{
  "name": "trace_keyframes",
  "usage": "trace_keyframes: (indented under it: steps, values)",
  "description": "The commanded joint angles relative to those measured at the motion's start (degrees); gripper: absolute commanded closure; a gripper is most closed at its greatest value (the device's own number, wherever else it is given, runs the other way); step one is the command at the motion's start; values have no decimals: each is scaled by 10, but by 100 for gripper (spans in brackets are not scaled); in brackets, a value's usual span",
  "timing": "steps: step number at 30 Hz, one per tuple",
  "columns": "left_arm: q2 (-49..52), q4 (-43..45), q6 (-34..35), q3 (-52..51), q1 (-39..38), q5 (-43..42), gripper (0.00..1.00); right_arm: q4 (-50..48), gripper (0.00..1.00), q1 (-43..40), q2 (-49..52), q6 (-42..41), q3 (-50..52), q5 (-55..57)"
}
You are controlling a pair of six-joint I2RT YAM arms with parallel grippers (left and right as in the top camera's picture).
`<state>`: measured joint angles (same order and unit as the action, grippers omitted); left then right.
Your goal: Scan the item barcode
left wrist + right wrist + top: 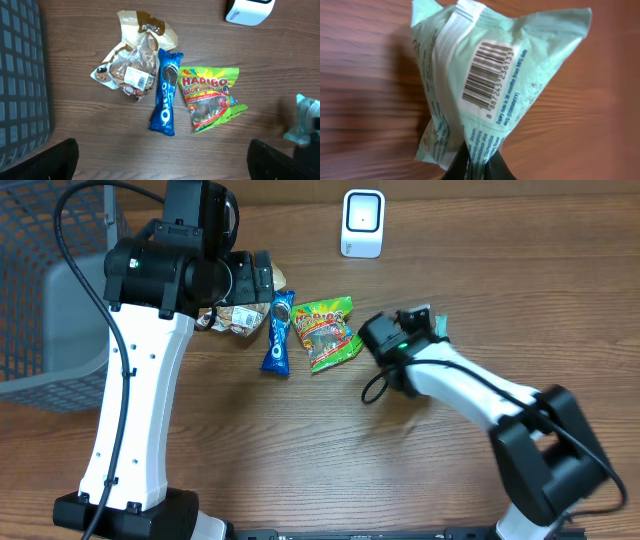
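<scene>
R jaws clenched on mint packet, barcode facing wrist cam; scanner lies top-centre in overhead. L jaws released; I'd go R.

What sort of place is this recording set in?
Probably a mock shop checkout on a wooden table: a white scanner-like box, an Oreo pack and Haribo bag, and a grey mesh basket.
</scene>
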<state>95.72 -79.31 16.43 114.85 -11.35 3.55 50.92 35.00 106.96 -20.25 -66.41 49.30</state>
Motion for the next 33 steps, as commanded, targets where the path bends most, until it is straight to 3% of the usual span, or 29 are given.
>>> trace_keyframes:
  steps: [1, 4, 8, 11, 13, 16, 19, 23, 28, 33]
  values:
    - [6, 1, 5, 0, 1, -6, 2, 9, 96, 35, 0, 4, -12, 237]
    - [5, 1, 5, 0, 1, -6, 2, -5, 96, 71, 0, 33, -12, 259]
    - [6, 0, 5, 0, 1, -6, 2, -27, 96, 94, 2, 44, -10, 85]
    - [6, 0, 5, 0, 1, -6, 2, -28, 93, 96, 14, 42, -10, 36]
    - [6, 0, 5, 0, 1, -6, 2, -22, 76, 103, 22, 41, -10, 32]
    - [6, 0, 5, 0, 1, -6, 2, -10, 58, 121, 21, 40, -11, 14]
    - [6, 1, 5, 0, 1, -6, 2, -11, 51, 143, 19, 40, -12, -20]
    - [6, 5, 5, 0, 1, -6, 2, -9, 32, 152, 3, -7, -20, -117]
    - [6, 5, 5, 0, 1, -6, 2, -2, 28, 82, -59, -91, -32, -258]
    - [6, 5, 5, 0, 1, -6, 2, -13, 20, -90, -120, -132, -31, -499]
